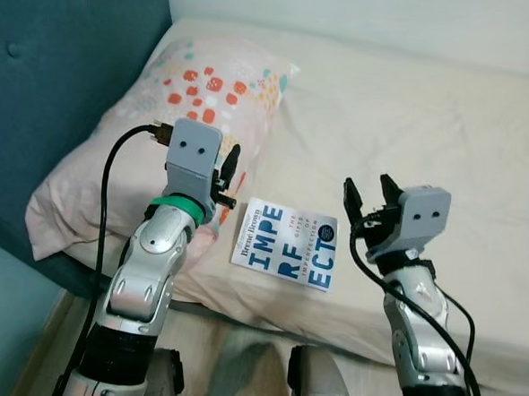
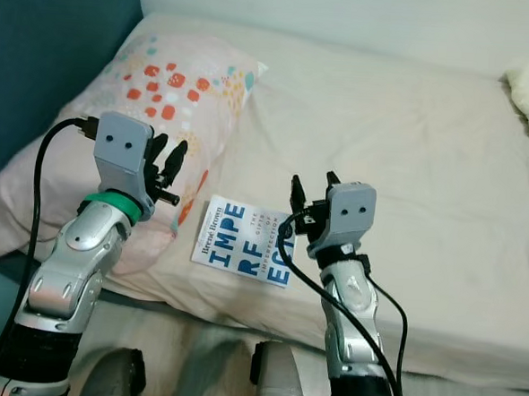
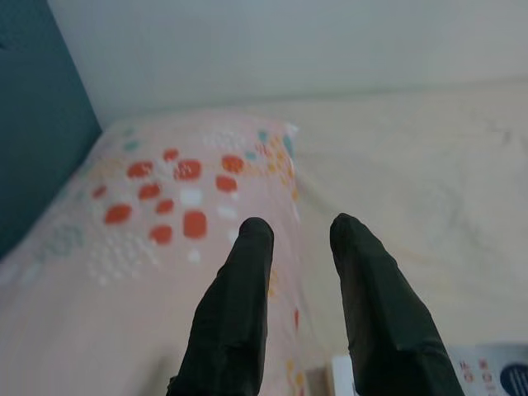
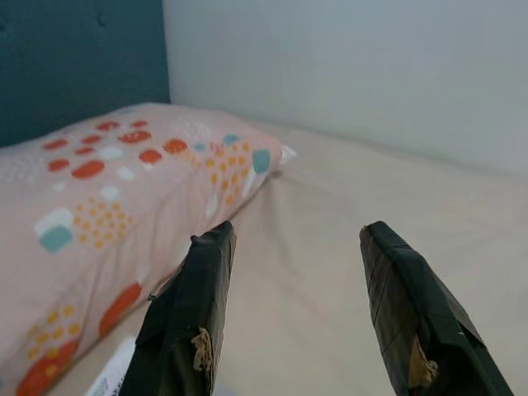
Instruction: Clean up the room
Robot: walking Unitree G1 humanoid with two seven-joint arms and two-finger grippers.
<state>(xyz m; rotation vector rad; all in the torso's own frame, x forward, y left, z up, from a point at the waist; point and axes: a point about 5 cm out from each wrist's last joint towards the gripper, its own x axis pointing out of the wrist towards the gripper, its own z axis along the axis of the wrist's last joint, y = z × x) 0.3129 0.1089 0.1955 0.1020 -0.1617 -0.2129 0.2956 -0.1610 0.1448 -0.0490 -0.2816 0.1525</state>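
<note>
Book (image 1: 285, 244): flat on the bed near its front edge, cover up, just beside the pillow's lower corner, between the two hands and touched by neither.
Cover writing: "Brené Brown" along the spine side; big blue letters "IMPE / RF / ECT"; thin spaced lettering between the rows, seemingly "THE GIFTS OF", too small to confirm; round dark seal at one corner, unreadable.
Left hand (image 1: 228, 173): raised over the pillow's edge, fingers (image 3: 235, 305) apart with a narrow gap, gripping nothing.
Right hand (image 1: 370, 197): hovering above the sheet just beside the book's far edge, fingers (image 4: 186, 318) spread wide, empty.
Step in hand: approach to the book, likely the stray item to tidy; no grasp made yet.
Next move: probably lowering the right hand to the book's near edge and getting one finger under it; thin and flat on soft bedding, so a push into the mattress or a slide toward the bed edge may help.
Pillow (image 1: 180, 112): pale pink with orange, white and teal dots, against the headboard.
Headboard (image 1: 56, 78): dark teal, tufted.
Bed (image 1: 447, 146): cream sheet, slightly wrinkled.
</note>
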